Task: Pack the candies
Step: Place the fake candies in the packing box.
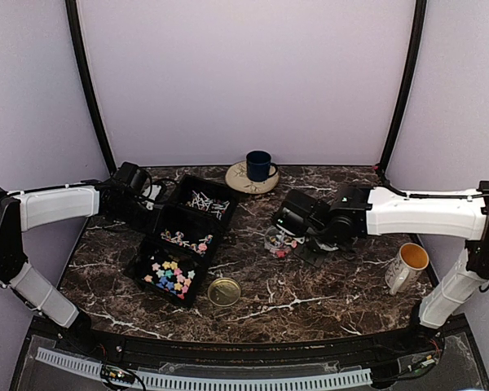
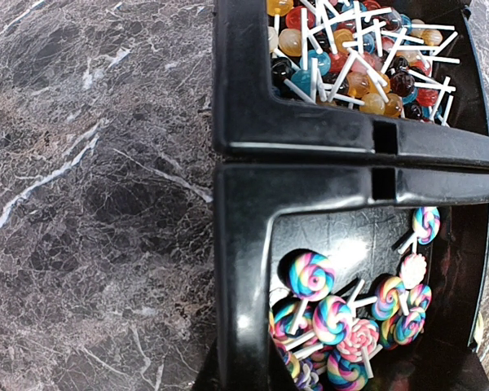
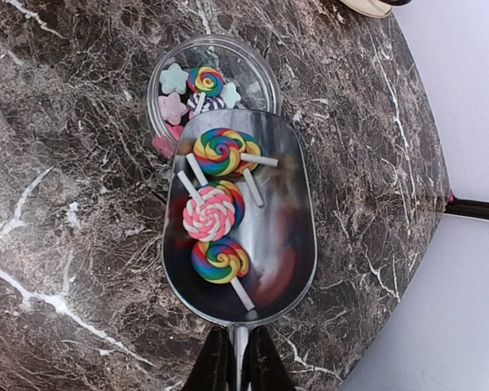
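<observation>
Right gripper (image 3: 236,371): fingers clamped on scoop (image 3: 289,244) handle, bottom centre of wrist view. Five swirl candies (image 3: 210,213) lie in scoop; its tip overlaps jar (image 3: 265,77) rim, upper centre, more inside. Left gripper (image 1: 147,199): closed, at middle of tray's left side, hold unclear. Tray compartments hold further candies

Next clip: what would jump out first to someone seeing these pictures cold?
The shiny metal scoop in the right gripper, loaded with five swirl lollipops, its tip over the small clear jar right of the table's middle. Next, the black three-part tray on the left, its compartments bright with ball lollipops, swirls and pastel stars, and a gold lid lying by its near corner.
</observation>
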